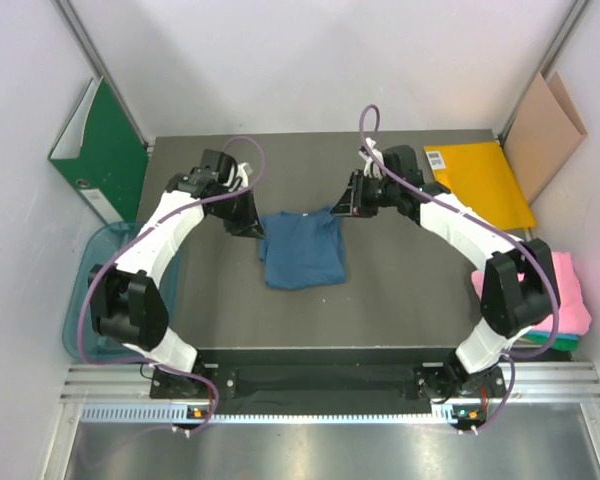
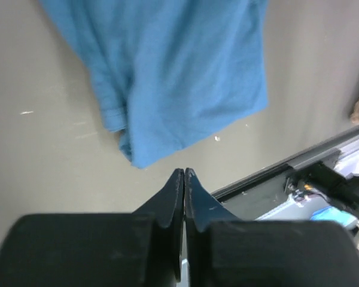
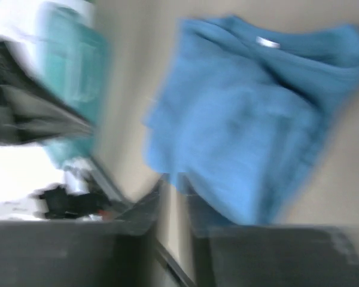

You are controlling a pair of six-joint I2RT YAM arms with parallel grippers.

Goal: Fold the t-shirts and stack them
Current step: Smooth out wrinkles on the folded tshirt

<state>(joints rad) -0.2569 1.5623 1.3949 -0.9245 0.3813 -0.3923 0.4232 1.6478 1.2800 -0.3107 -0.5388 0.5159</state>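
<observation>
**Bystanders around the work surface**

Dark grey table top (image 1: 400, 300), matte. The left wrist view shows a few pale scuffs (image 2: 27, 112) on it.

Green lever-arch binder (image 1: 105, 150) off the far left corner, standing tilted against the white wall, with white showing along its open edge.

Translucent teal plastic bin (image 1: 105, 245) beside the table's left edge. Contents not readable.

Yellow-orange padded envelope (image 1: 483, 182) lying flat on the far right corner of the table. White barcode label (image 1: 437, 158) at its far left corner.

Brown cardboard sheet (image 1: 545, 132) propped against the right wall, just behind the envelope.

Ribbed aluminium rail (image 1: 330, 412) running along the near edge.
</observation>
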